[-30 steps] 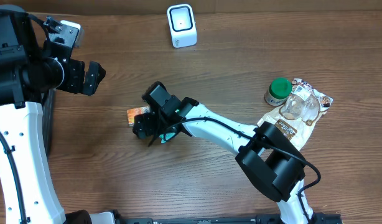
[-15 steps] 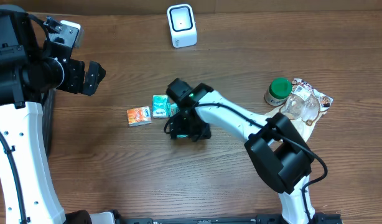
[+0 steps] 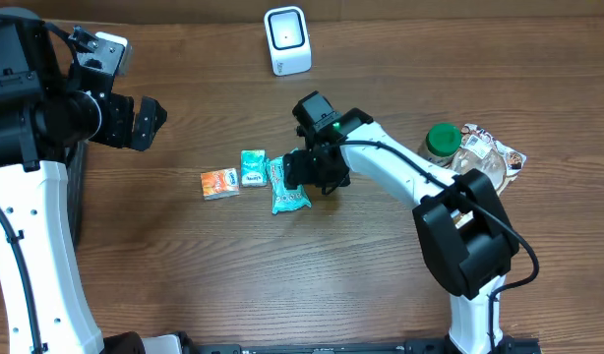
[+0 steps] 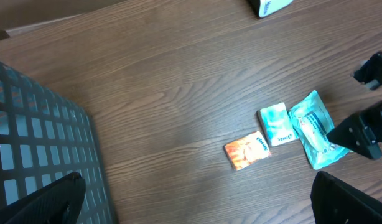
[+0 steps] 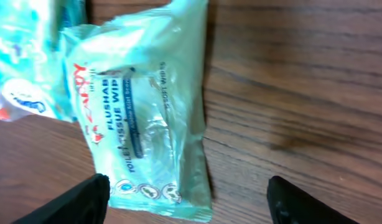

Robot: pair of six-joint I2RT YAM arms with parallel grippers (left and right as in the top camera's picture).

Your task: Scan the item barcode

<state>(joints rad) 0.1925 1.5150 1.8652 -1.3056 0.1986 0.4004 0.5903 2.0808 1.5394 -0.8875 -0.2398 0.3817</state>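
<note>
The flushable wipes pack [image 5: 147, 112] lies flat on the wooden table [image 3: 381, 285], printed side up, directly under the right gripper [image 5: 188, 202]. The jaws stand wide and hold nothing. In the wrist view the pack's long axis runs up and down the frame, square to the line on which the fingers [image 5: 73, 202] would close, so a grip would fall across its short width. The pack sits off-centre, toward the left-hand finger, with its lower end about level with the tips. No barcode shows on the upper face.

Touching or just beside the pack, on the side away from the right arm, is a small teal tissue pack [image 3: 253, 167], and just past that an orange tissue pack [image 3: 219, 184]. This is the crowded edge. On the arm's side of the pack the wood is bare, as it is toward the table's front.

Well beyond the pack's far end stands the barcode scanner [image 3: 287, 39], with open table between. The green-lidded jar [image 3: 441, 144] and snack bag [image 3: 450, 202] sit well off behind the right arm.

The left gripper [image 3: 143, 123] hangs much farther from the pack, jaws fully apart and empty, beside a wire basket [image 4: 29, 137]. The right arm is clearly the nearer.
</note>
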